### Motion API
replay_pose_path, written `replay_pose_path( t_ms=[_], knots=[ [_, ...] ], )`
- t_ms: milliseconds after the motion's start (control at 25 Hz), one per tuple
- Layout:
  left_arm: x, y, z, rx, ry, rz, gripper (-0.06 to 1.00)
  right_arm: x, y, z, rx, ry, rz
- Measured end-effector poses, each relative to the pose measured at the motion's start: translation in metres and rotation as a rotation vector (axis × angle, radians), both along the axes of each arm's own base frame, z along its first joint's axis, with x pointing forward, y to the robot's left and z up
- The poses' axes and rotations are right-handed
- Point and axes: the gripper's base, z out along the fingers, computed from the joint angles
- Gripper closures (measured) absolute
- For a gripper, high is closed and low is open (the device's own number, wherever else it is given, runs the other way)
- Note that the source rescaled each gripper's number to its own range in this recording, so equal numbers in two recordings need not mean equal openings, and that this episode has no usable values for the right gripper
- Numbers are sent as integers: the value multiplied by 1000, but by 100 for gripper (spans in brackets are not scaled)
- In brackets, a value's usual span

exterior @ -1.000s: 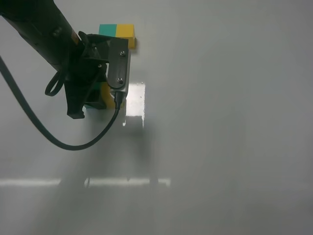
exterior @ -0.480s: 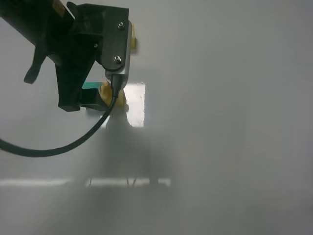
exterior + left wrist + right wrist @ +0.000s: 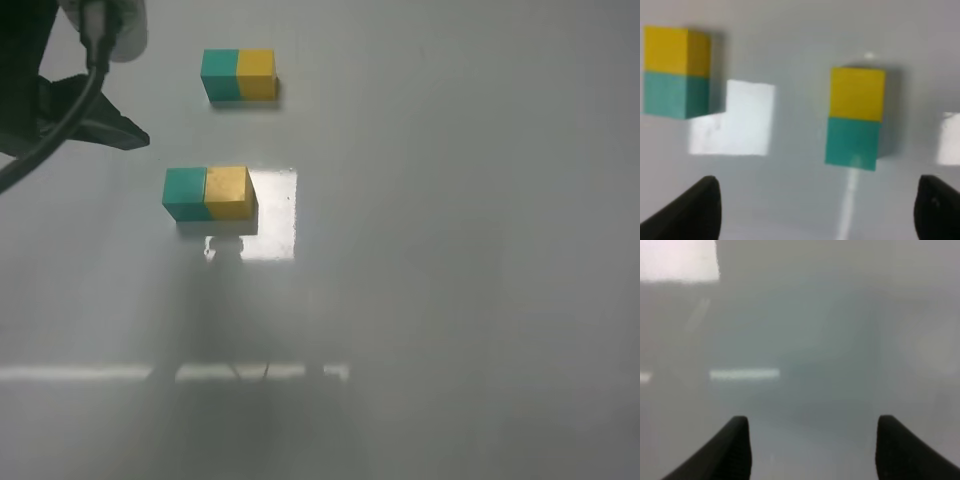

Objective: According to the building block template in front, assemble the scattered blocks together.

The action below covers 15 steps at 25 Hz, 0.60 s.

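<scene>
The building block template point(image 3: 238, 75), a teal-and-yellow bar with teal on the left, lies at the back of the table. In front of it, the scattered teal block point(image 3: 185, 193) and yellow block point(image 3: 230, 192) sit side by side and touching, teal on the left. My left gripper point(image 3: 820, 210) is open and empty, raised off to the left of them. Its wrist view shows the teal block point(image 3: 852, 142), the yellow block point(image 3: 857, 92) and the template point(image 3: 675, 72). In the high view only part of the left arm point(image 3: 60, 100) shows. My right gripper point(image 3: 815, 450) is open over bare table.
The grey table point(image 3: 450, 250) is glossy, with a bright light patch point(image 3: 275, 215) just right of the joined blocks and a light streak point(image 3: 250, 372) nearer the front. A black cable point(image 3: 60, 130) hangs from the left arm.
My left gripper has lifted off the teal and yellow blocks and drawn back to the upper left. The two blocks now show fully, resting together on the table.
</scene>
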Motion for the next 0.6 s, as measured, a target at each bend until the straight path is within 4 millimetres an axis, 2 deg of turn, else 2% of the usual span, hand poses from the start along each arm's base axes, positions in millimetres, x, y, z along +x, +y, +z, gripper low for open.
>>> replay_pose_path(
  t_ms=[160, 280, 440, 600],
  knots=[
    [-7, 26, 15, -133, -34, 166, 19, 0, 0, 0, 0, 0, 0],
    [-4, 55, 14, -197, -35, 331, 20, 0, 0, 0, 0, 0, 0],
    [-5, 100, -17, -200, 43, 543, 20, 0, 0, 0, 0, 0, 0],
    [-29, 140, -61, -263, 179, 737, 20, 0, 0, 0, 0, 0, 0]
  ],
)
